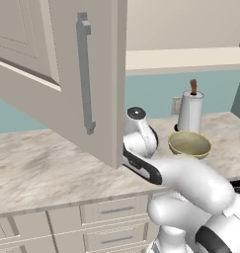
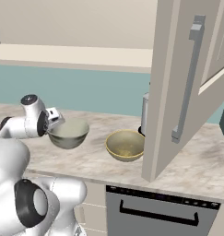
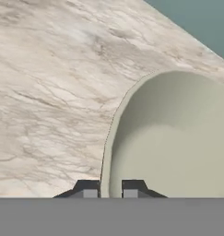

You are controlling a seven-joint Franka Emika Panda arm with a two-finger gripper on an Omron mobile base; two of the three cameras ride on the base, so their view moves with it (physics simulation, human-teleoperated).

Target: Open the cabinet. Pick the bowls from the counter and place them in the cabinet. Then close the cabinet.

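One bowl's [image 3: 178,143] rim is pinched in my gripper [image 3: 110,188]; the tan bowl [image 2: 125,145] sits beside it on the counter [image 2: 90,159].

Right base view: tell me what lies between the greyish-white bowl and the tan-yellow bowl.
Nothing: only bare marbled beige stone counter separates the round greyish-white bowl, gripped at its rim by the tool, from the round tan-yellow bowl in the right base view.
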